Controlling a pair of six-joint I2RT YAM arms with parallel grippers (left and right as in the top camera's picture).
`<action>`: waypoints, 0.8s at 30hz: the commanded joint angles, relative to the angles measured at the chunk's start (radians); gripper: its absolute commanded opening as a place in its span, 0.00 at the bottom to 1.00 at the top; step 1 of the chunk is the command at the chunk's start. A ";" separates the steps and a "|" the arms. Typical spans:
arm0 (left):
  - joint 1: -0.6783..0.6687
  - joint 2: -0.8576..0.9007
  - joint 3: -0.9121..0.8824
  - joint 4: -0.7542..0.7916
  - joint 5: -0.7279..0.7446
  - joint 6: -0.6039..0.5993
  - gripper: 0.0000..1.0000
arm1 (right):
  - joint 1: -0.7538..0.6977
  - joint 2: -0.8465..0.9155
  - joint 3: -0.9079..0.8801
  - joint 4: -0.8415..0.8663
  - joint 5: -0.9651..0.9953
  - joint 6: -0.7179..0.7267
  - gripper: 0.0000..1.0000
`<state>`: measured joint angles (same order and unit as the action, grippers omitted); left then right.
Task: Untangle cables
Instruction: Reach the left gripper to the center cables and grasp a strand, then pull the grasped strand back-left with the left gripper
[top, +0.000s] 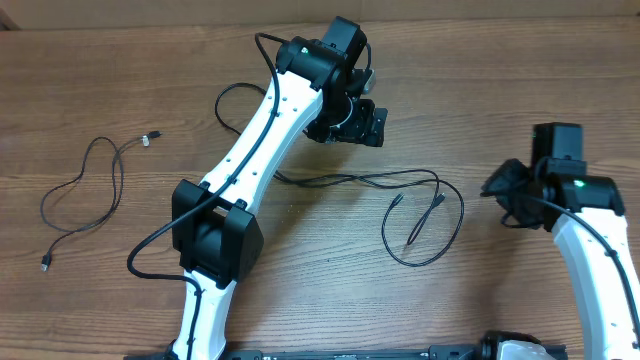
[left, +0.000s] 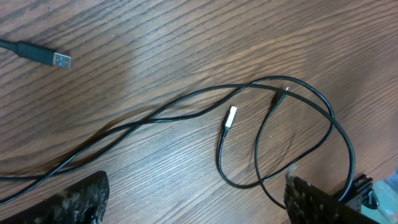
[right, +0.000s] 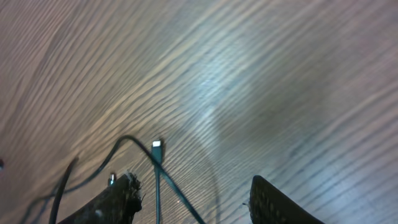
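Observation:
Three thin black cables show from above. One lies at the far left, apart from the rest. The other two form a loop at the middle right, with a strand running left under my left arm. My left gripper hovers open behind that strand. In the left wrist view its jaws stand wide, with the loop and a silver plug on the wood ahead. My right gripper is open just right of the loop. Between its fingertips, crossed cable strands and a plug lie loose on the table.
A USB plug on a thicker lead lies at the top left of the left wrist view. My left arm spans the table's middle, with its own black wire looping beside the base. The wooden table ends at the back.

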<state>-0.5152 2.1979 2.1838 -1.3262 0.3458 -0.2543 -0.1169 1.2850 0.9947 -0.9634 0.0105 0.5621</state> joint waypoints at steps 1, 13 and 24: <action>-0.022 0.006 -0.003 0.018 0.031 -0.008 0.91 | -0.073 -0.014 0.020 -0.024 -0.016 0.014 0.58; -0.133 0.006 -0.004 0.143 0.092 -0.011 0.93 | -0.143 -0.014 0.020 -0.057 -0.016 0.014 0.67; -0.228 0.082 -0.022 0.181 0.023 0.007 0.90 | -0.143 -0.014 0.020 -0.061 -0.016 0.014 0.68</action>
<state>-0.7254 2.2143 2.1769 -1.1439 0.3882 -0.2581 -0.2554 1.2850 0.9947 -1.0237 -0.0010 0.5724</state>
